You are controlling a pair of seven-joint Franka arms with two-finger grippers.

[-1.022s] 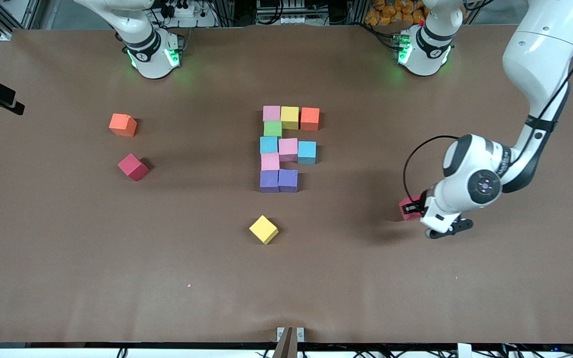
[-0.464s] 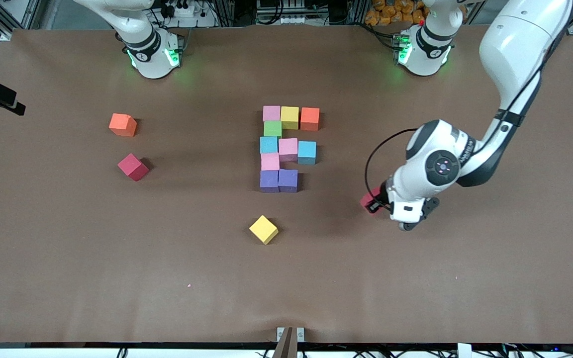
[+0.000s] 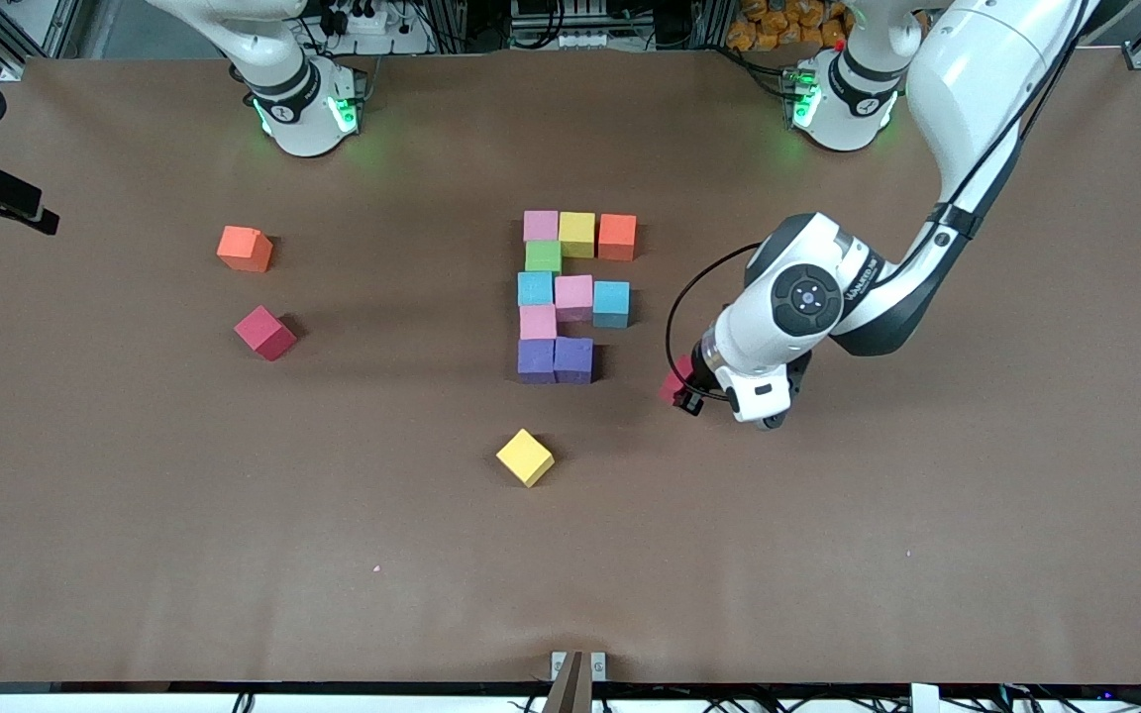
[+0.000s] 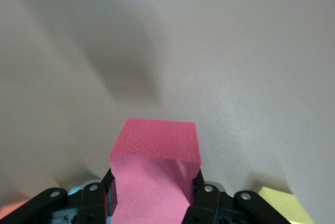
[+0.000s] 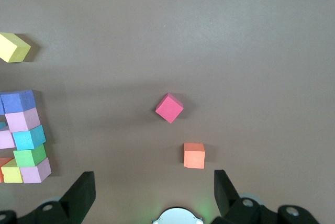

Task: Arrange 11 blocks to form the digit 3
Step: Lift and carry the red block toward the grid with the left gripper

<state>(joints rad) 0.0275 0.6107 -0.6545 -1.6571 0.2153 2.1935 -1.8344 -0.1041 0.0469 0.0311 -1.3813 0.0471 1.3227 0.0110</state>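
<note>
The left gripper [image 3: 681, 393] pinches a small red foam cube [image 4: 155, 174] over bare brown table [image 3: 828, 515] toward the left arm's end, beside the unfinished figure of coloured foam cubes [image 3: 570, 295] (two purple ones nearest). The right gripper [image 5: 152, 195] waits high up, fingers spread.

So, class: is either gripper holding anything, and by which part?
The left gripper holds a pink-red block by two opposite side faces, in the air over the table beside the purple blocks. The right gripper is open and holds nothing.
</note>
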